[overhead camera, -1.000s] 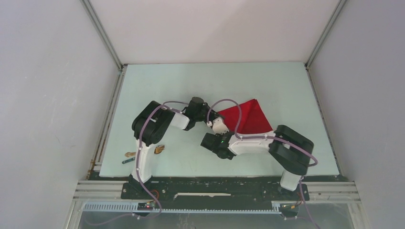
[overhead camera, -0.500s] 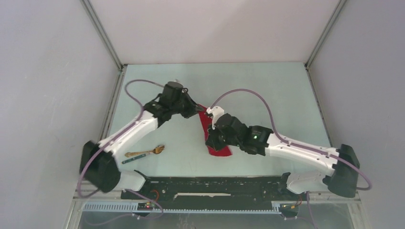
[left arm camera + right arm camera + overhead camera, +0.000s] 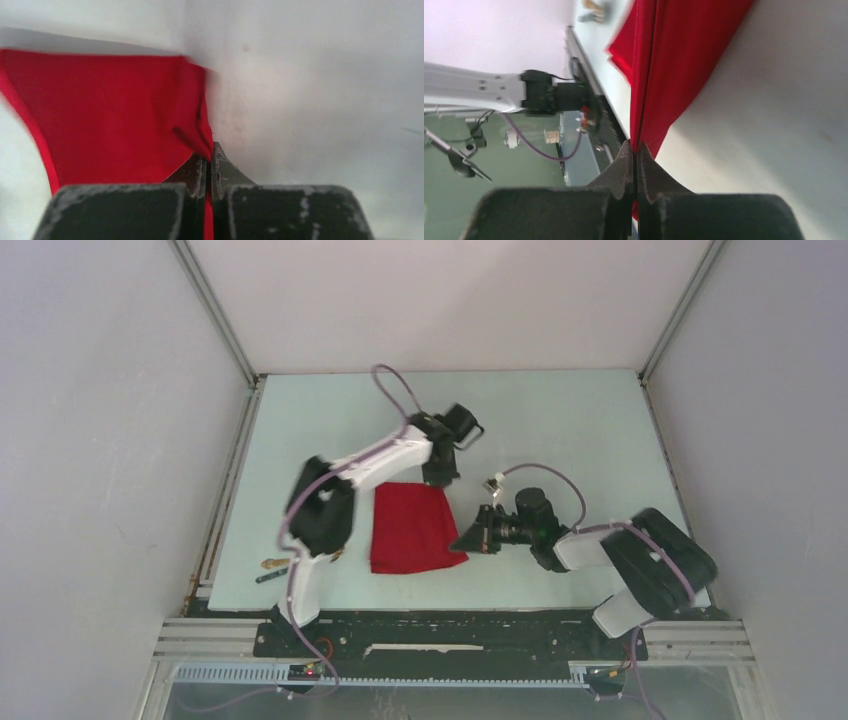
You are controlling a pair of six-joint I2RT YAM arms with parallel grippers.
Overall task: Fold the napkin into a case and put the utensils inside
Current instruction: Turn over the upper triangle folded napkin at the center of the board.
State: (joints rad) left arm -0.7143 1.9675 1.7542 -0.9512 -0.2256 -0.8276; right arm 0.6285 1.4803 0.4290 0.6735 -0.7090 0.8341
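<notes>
Left arm [image 3: 370, 455]: base at the near-left edge of the table [image 3: 570, 420], elbow raised, forearm reaching toward the centre, wrist bent downward. Left gripper [image 3: 441, 476]: fingers pressed together, pinching the far-right corner of the napkin [image 3: 410, 530]. Right arm [image 3: 630, 555]: folded low by the near-right edge, forearm pointing left. Right gripper [image 3: 472, 538]: held level, fingers clamped on the napkin's right edge. Grippers apart, not touching.
</notes>
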